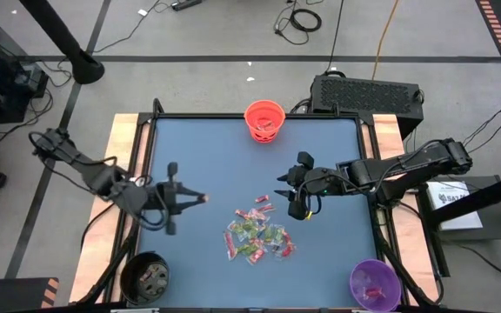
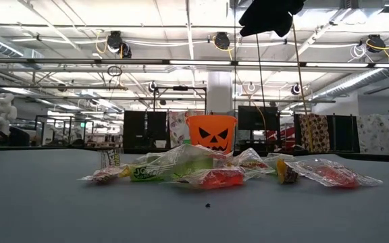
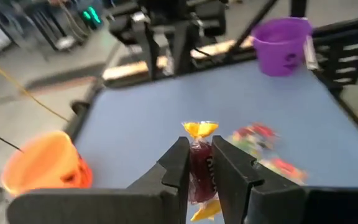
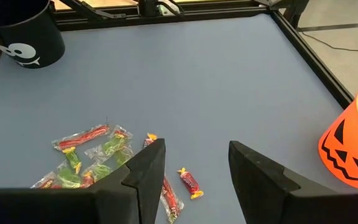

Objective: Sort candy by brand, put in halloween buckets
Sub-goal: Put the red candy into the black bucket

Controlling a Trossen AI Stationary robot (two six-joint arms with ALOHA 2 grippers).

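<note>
My left gripper (image 1: 200, 198) (image 3: 199, 163) hovers over the table's left half, left of the candy pile, shut on one dark red candy (image 3: 201, 168) with yellow twisted ends. My right gripper (image 1: 290, 198) (image 4: 194, 168) is open above the pile's far right edge, over a small red candy (image 4: 189, 182), touching nothing. The candy pile (image 1: 257, 233) (image 2: 201, 169) of red and green wrapped sweets lies loose on the blue table top. The orange bucket (image 1: 264, 119) stands at the far edge, the black bucket (image 1: 146, 276) at the near left corner, the purple bucket (image 1: 374, 283) at the near right corner. My left gripper pinches the dark red candy by its middle (image 3: 201, 177) between the two fingers. The fingers run roughly level, pointing toward the table's right. One yellow twisted end (image 3: 199, 129) sticks out past the fingertips. The candy is lifted clear of the table.
The black bucket and the purple bucket each hold some candy, as does the orange bucket (image 2: 211, 133). A raised dark frame (image 4: 303, 43) rims the table. Open blue surface (image 1: 224, 161) lies between the pile and the orange bucket.
</note>
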